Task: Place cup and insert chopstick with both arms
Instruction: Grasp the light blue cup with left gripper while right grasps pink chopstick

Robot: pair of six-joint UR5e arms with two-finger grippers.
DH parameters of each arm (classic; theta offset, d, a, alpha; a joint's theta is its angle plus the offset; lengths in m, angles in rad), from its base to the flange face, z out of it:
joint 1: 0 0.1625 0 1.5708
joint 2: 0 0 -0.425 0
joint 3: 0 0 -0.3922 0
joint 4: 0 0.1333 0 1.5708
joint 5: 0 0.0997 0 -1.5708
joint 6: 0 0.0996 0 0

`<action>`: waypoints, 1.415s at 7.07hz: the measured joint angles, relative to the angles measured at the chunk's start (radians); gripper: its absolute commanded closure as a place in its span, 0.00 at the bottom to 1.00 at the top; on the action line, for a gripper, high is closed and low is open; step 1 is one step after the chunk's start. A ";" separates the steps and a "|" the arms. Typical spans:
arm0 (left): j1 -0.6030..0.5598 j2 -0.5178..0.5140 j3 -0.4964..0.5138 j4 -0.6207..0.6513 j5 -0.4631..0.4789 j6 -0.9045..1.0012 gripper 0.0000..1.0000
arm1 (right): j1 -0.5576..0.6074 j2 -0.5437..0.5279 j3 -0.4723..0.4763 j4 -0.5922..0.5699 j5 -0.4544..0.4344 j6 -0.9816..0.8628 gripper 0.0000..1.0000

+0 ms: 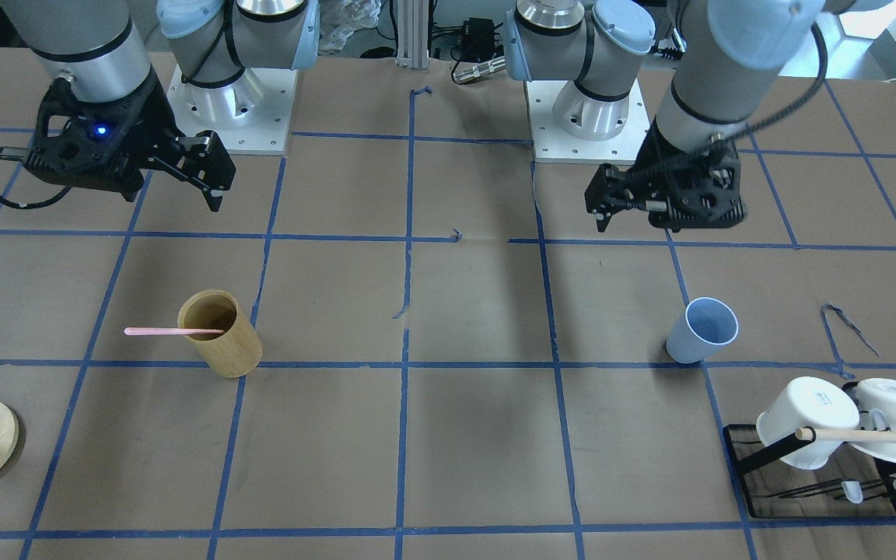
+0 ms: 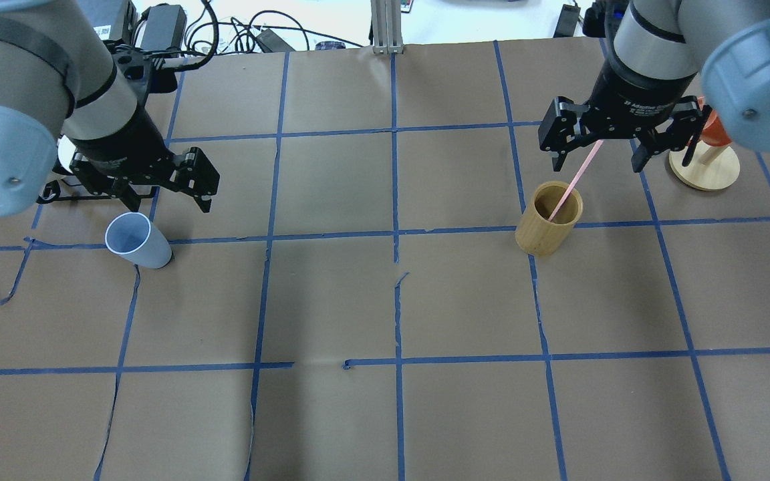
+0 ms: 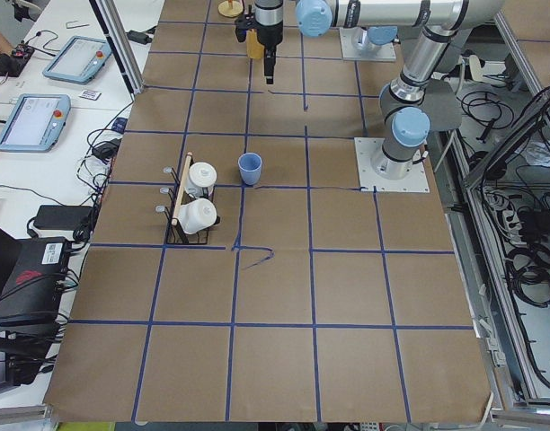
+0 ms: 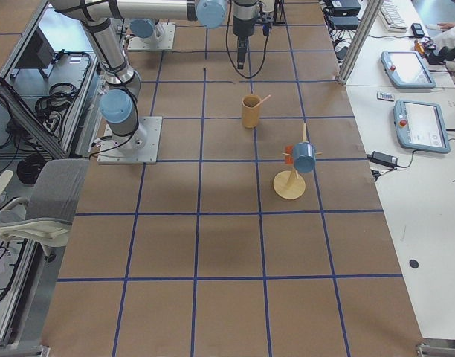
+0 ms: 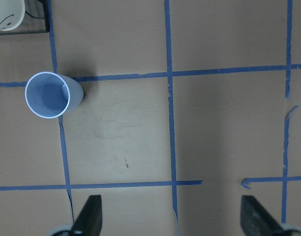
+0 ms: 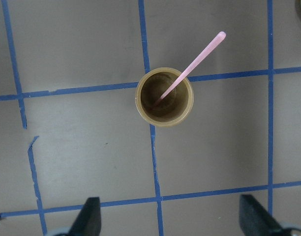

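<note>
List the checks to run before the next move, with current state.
1. Left gripper open and empty: ok.
2. Right gripper open and empty: ok.
3. Blue cup upright on the table, apart from the left gripper: ok.
4. Pink chopstick inside the bamboo holder, leaning on its rim: ok.
5. Bamboo holder upright: ok.
6. Right gripper not touching the chopstick: ok.

Cup (image 2: pixel 136 242) stands upright on the table's (image 2: pixel 331 300) left half. Holder (image 2: pixel 549 230) stands upright on the right half, well apart. Chopstick (image 2: pixel 575 179) sits in the holder, leaning outward and right. Peg stand (image 2: pixel 706 170) lies right of the holder, farther out. Mug rack (image 1: pixel 759 482) lies beyond the cup, further left.
</note>
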 measured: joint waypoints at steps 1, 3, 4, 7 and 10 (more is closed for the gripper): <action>0.043 -0.045 -0.066 0.152 0.002 0.068 0.06 | -0.029 0.003 0.001 -0.012 0.001 0.002 0.00; 0.098 -0.133 -0.127 0.350 0.045 0.158 0.07 | -0.076 0.048 0.004 -0.125 0.003 0.015 0.00; 0.107 -0.175 -0.133 0.407 0.107 0.167 0.09 | -0.087 0.091 0.014 -0.201 0.010 0.025 0.00; 0.120 -0.252 -0.146 0.468 0.160 0.169 0.74 | -0.094 0.162 0.127 -0.427 0.016 0.030 0.17; 0.154 -0.277 -0.155 0.467 0.126 0.164 1.00 | -0.096 0.183 0.192 -0.572 0.017 0.036 0.45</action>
